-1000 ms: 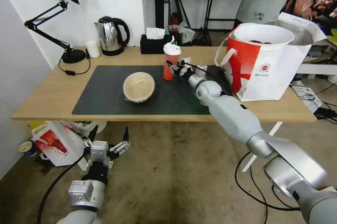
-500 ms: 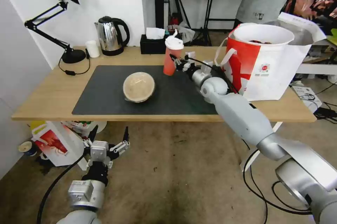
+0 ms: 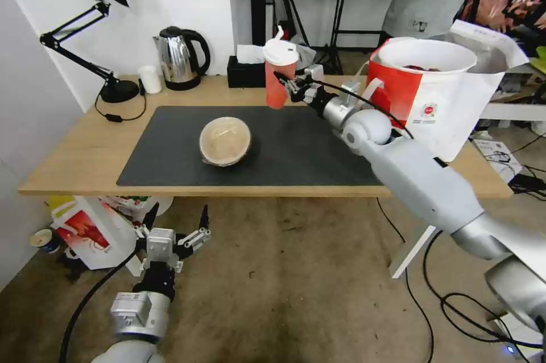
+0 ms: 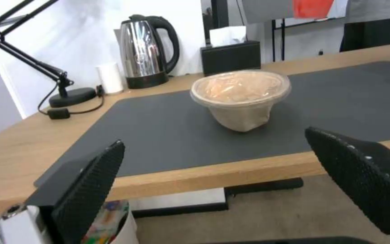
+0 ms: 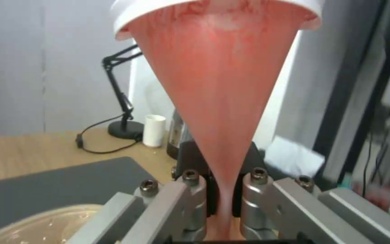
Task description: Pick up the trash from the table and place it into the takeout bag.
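My right gripper [image 3: 287, 89] is shut on the tall red drink cup [image 3: 277, 75] with a white lid and holds it in the air above the back of the table [image 3: 74, 158], left of the takeout bag [image 3: 432, 107]. The right wrist view shows the cup [image 5: 217, 88] squeezed between the fingers. A white bowl [image 3: 426, 56] sits in the bag's mouth. The tan lidded bowl [image 3: 225, 140] [image 4: 241, 96] rests on the dark grey mat [image 3: 170, 152]. My left gripper [image 3: 174, 226] is held open in front of the table's front edge, a little higher than the table top, its fingertips [image 4: 91, 183] wide apart.
At the back of the table stand a black desk lamp [image 3: 108, 38], a small white cup [image 3: 150, 78], a steel kettle [image 3: 179, 58] and a black tissue box [image 3: 247, 70]. A smaller red-and-white bag [image 3: 91, 232] sits on the floor under the table's left end.
My right gripper has lifted the red cup off the mat and carried it up and slightly back. The left arm and the tan bowl have not moved.
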Controlling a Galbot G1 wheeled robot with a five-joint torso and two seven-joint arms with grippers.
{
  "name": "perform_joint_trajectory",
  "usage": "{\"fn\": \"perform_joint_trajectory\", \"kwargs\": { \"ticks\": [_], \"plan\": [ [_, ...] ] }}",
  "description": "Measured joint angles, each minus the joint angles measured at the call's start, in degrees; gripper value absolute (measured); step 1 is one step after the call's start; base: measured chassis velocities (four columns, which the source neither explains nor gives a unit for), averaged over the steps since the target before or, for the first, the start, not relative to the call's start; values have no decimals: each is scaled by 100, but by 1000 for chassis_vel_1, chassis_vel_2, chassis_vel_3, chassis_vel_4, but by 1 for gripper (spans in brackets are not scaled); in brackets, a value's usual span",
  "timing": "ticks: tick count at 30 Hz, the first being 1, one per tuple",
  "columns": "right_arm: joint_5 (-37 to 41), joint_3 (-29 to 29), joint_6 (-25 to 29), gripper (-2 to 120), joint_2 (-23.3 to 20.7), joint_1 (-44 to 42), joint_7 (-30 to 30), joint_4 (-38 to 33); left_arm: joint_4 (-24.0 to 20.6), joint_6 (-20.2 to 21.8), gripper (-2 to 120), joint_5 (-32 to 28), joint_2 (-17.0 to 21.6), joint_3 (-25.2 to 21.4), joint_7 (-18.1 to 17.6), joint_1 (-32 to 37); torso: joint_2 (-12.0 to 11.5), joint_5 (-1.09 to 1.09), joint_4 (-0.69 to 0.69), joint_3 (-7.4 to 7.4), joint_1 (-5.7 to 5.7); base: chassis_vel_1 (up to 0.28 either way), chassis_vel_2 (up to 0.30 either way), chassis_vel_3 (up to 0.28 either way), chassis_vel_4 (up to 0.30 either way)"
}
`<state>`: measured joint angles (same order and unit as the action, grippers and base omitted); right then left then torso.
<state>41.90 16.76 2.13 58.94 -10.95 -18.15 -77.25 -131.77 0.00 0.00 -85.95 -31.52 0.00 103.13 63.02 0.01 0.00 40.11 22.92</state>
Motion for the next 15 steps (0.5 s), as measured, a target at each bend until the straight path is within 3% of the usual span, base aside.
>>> {"fn": "perform_joint_trajectory", "kwargs": {
  "ticks": [8, 15],
  "plan": [
    [-12, -50, 27, 3, -232, 168, -72, -267, 0, 0, 100, 0, 0, 0, 0, 0, 0, 0, 1, 0, 0, 0, 0, 0, 0],
    [212, -447, 17, 3, -474, 242, -71, -322, 0, 0, 100, 0, 0, 0, 0, 0, 0, 0, 0, 0, 0, 0, 0, 0, 0]
  ]
}}
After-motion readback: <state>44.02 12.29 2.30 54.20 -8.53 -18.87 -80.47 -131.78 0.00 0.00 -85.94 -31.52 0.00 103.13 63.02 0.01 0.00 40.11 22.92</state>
